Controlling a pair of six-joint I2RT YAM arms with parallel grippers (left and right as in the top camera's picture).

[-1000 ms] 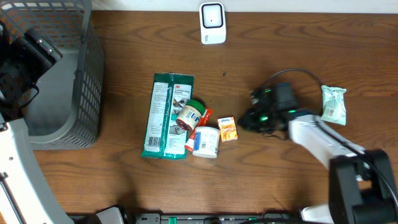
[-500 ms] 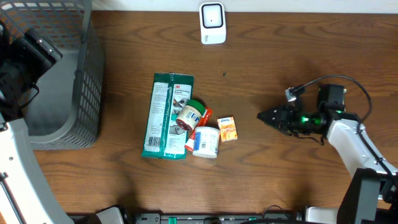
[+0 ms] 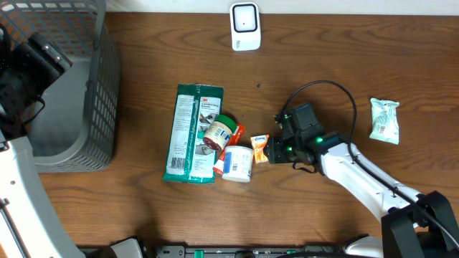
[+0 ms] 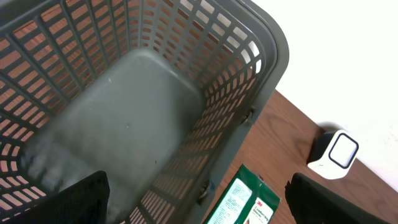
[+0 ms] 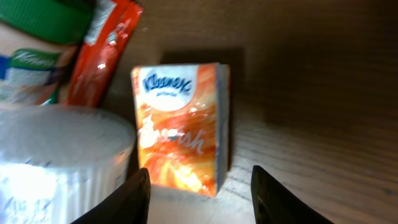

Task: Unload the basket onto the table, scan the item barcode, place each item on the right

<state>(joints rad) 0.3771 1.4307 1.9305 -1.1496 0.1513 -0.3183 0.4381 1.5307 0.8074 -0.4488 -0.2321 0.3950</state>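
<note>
A small orange Kleenex tissue pack (image 3: 262,148) lies at the right edge of a pile of items in the middle of the table. My right gripper (image 3: 275,149) is at its right side, low over the table. In the right wrist view the pack (image 5: 180,137) lies just ahead of my right gripper (image 5: 200,193), whose jaws stand open with nothing between them. The white scanner (image 3: 245,27) stands at the far edge. My left gripper (image 4: 199,205) hovers open and empty over the grey basket (image 4: 267,50).
The pile also holds a green 3M packet (image 3: 192,132), a green-lidded jar (image 3: 219,132), a red packet (image 3: 231,143) and a white tub (image 3: 237,163). A green-and-white pouch (image 3: 384,120) lies alone at the right. The basket (image 3: 72,86) fills the far left corner.
My right gripper went from shut to open. It swung out to the right, then came back left up to the tissue pack. The left arm has not moved.
</note>
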